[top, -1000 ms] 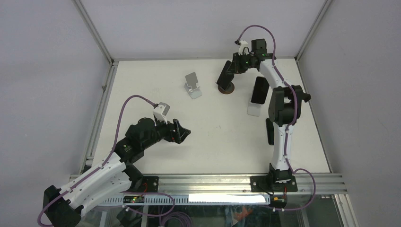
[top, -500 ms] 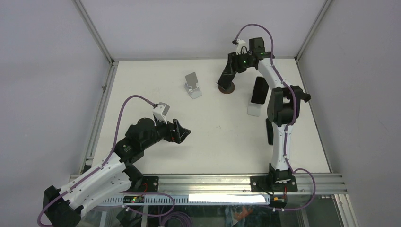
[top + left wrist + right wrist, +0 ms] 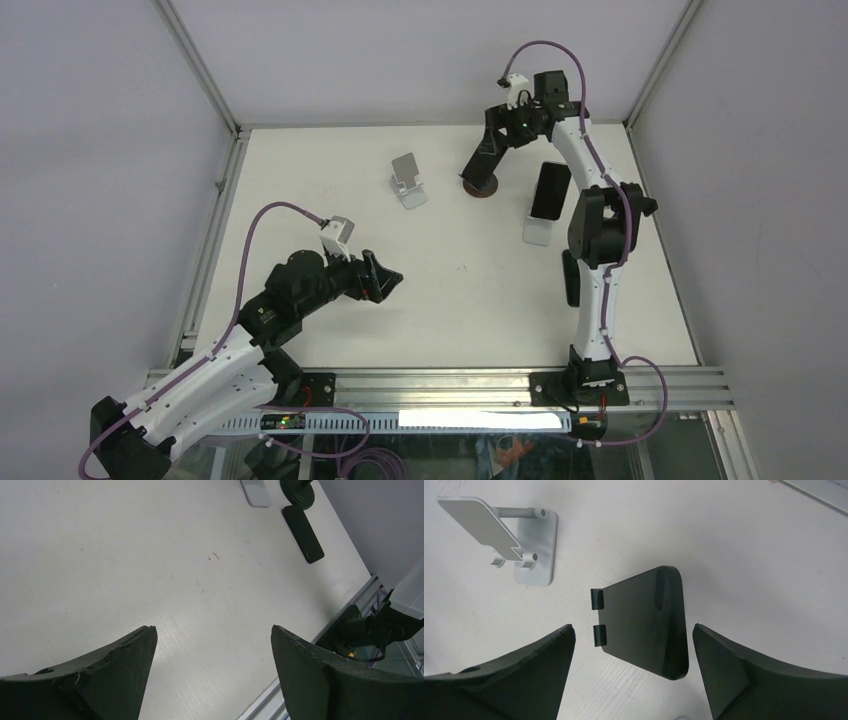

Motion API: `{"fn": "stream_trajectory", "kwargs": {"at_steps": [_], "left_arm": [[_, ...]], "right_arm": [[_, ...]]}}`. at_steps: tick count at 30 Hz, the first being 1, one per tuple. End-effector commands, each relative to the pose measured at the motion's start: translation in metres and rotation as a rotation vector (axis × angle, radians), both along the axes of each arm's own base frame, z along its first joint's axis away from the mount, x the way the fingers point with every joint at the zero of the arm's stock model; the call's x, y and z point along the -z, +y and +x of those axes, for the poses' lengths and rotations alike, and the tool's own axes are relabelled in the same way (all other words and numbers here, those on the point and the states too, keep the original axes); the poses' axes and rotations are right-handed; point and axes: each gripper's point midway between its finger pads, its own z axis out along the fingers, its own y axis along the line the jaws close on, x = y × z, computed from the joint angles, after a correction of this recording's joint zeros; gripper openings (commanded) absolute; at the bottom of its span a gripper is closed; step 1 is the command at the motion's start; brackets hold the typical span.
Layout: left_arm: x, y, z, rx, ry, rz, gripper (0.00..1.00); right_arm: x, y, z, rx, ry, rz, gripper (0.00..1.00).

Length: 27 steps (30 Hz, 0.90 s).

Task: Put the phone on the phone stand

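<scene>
Hovering right fingers [image 3: 514,675] spread wide and empty astride the phone [image 3: 644,625], leaning on the dark stand [image 3: 597,599] beside the silver stand [image 3: 531,550]. Advising a backward retreat along the gripper's tilt, keeping both fingers clear of the phone's edges. Holding left fingers [image 3: 90,680] wide open, empty, over the table [image 3: 125,555].
</scene>
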Motion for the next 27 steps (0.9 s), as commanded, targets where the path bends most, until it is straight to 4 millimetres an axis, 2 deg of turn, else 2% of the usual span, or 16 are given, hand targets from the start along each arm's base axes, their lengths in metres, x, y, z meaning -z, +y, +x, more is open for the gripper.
{"fn": "stream_trajectory", "kwargs": {"at_steps": [1,5,8,10,15,20,23,25,27], "left_arm": [[-0.014,0.003,0.005,-0.041,-0.011,-0.045,0.87],[-0.012,0.009,0.006,-0.082,0.007,-0.048,0.87],[-0.007,0.015,0.007,-0.13,0.037,-0.05,0.89],[-0.001,0.022,0.008,-0.174,0.061,-0.049,0.92],[0.012,0.037,0.01,-0.276,0.114,-0.043,0.99],[0.022,0.055,0.013,-0.402,0.176,-0.034,0.99],[0.027,0.065,0.016,-0.47,0.221,-0.031,0.99],[0.029,0.072,0.019,-0.505,0.247,-0.033,0.99],[0.031,0.081,0.023,-0.546,0.274,-0.043,0.99]], "right_arm": [[-0.083,-0.012,-0.002,0.008,-0.188,-0.028,0.91],[-0.106,-0.016,-0.015,0.001,-0.217,-0.032,0.91],[-0.128,-0.014,-0.039,-0.029,-0.242,-0.008,0.91],[-0.143,-0.009,-0.068,-0.075,-0.245,0.027,0.91],[-0.156,0.003,-0.144,-0.216,-0.213,0.113,0.92],[-0.144,0.017,-0.227,-0.4,-0.205,0.233,0.99],[-0.123,0.026,-0.276,-0.516,-0.145,0.349,0.99],[-0.101,0.03,-0.3,-0.563,-0.093,0.421,0.99],[-0.089,0.032,-0.309,-0.565,-0.082,0.457,0.99]]}}
